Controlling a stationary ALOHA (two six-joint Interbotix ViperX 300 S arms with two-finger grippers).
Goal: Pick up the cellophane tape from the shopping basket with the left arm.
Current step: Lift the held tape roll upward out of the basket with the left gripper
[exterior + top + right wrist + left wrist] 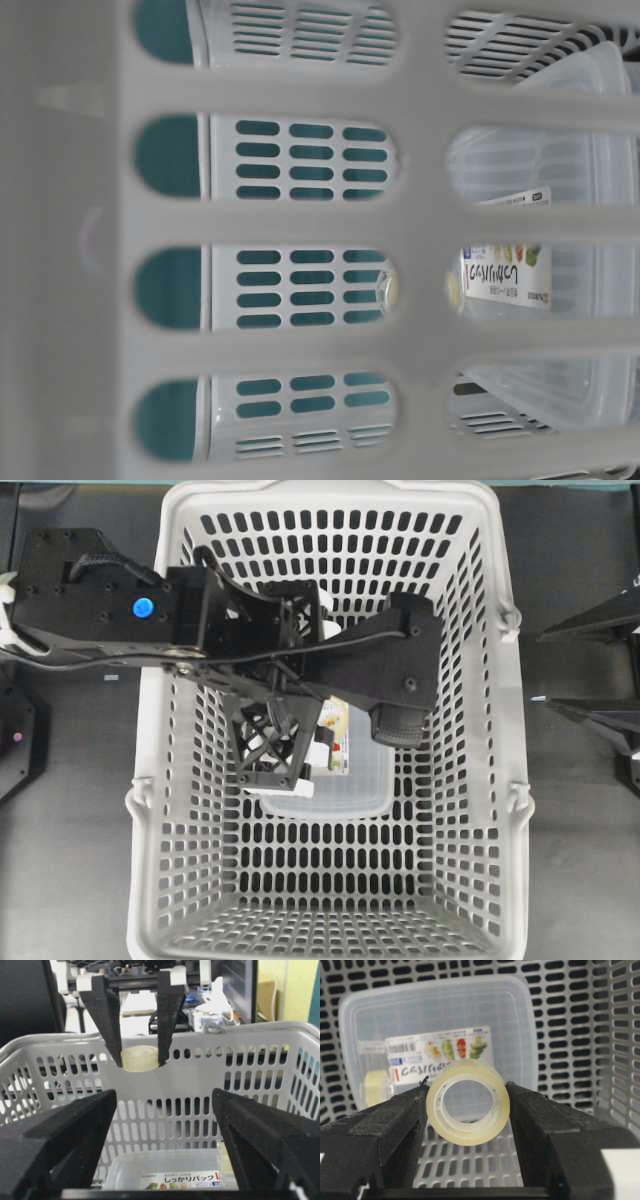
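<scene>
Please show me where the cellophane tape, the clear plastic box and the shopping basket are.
cellophane tape [468, 1106]: left wrist view, lower rim of the ring.
clear plastic box [440, 1007]: left wrist view, bare lid above the label.
shopping basket [280, 1027]: right wrist view, top rim.

You have one shopping basket [480, 730], two cellophane tape [468, 1102] rolls, one clear plastic box [440, 1010] with one printed label [440, 1055] — and two grippers, the left gripper [140, 1062] and the right gripper [165, 1150].
</scene>
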